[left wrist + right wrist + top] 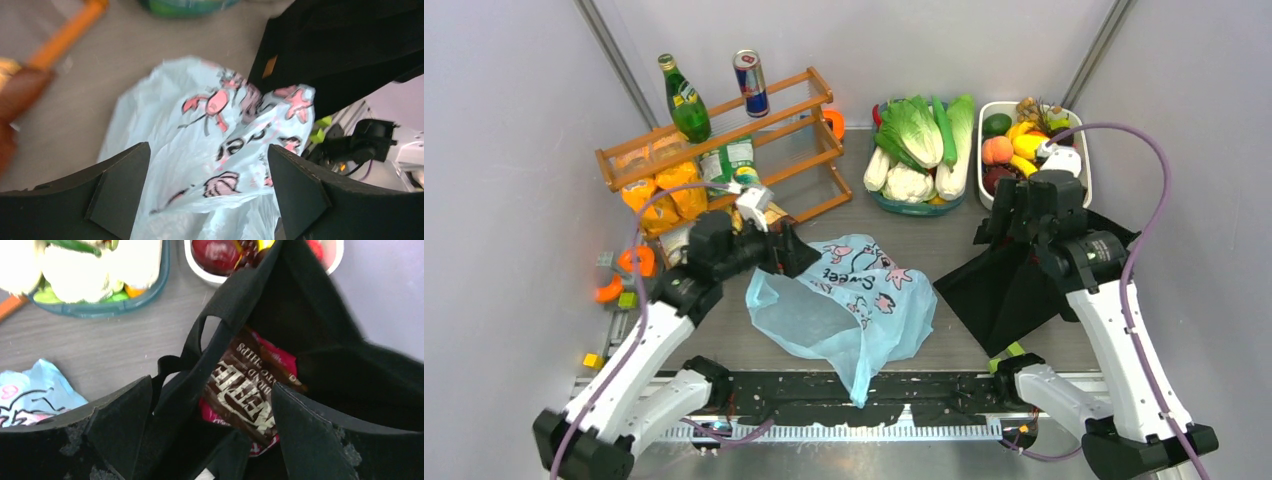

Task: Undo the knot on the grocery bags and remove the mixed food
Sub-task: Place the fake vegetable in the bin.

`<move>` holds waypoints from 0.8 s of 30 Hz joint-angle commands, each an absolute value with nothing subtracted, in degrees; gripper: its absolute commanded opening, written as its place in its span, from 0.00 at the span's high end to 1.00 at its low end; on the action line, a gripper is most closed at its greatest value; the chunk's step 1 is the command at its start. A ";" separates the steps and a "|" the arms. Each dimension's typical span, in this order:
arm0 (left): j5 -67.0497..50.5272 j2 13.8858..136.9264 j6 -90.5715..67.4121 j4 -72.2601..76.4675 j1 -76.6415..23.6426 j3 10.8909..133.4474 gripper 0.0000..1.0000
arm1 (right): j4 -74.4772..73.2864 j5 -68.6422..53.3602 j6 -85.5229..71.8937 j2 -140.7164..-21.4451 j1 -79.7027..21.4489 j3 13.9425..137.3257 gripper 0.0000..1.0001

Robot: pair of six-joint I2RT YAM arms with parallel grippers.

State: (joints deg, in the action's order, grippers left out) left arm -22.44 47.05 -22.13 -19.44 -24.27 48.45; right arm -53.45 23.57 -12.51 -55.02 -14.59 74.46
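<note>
The light-blue plastic grocery bag [844, 300] printed "Sweet" lies crumpled in the middle of the table. My left gripper [802, 258] hangs open over its left top edge. In the left wrist view the fingers [120, 185] stand wide apart with the bag [165, 115] below them, not pinched. The black fabric tote [1004, 290] lies to the right. My right gripper [212, 385] is open over the tote's mouth [320, 305], where a dark brown and pink-red packet [280, 352] lies. A loose strap [200, 335] hangs beside them. No knot shows in any view.
A teal tray [876, 200] of cabbage and other toy vegetables and a white bin [986, 150] of fruit stand at the back. A wooden rack [724, 130] at the back left carries a green bottle and a can, with orange packs underneath it. A black rail runs along the near edge.
</note>
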 commanded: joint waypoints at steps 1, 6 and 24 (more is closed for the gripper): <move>-24.00 54.07 -32.29 -6.34 -27.48 39.85 0.15 | -45.18 17.20 -15.04 -54.41 -14.33 67.29 0.04; -17.94 64.86 -32.50 -0.40 -34.64 36.84 0.36 | -36.63 5.32 -15.96 -55.54 -14.39 61.71 0.33; -3.33 75.14 -25.43 3.68 -40.25 34.46 0.58 | -41.68 10.12 -22.83 -52.55 -35.91 63.15 0.95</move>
State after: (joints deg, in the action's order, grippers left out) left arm -8.40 77.49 -27.66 1.39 -40.25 34.04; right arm -35.90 2.04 -17.93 -55.35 -31.03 58.41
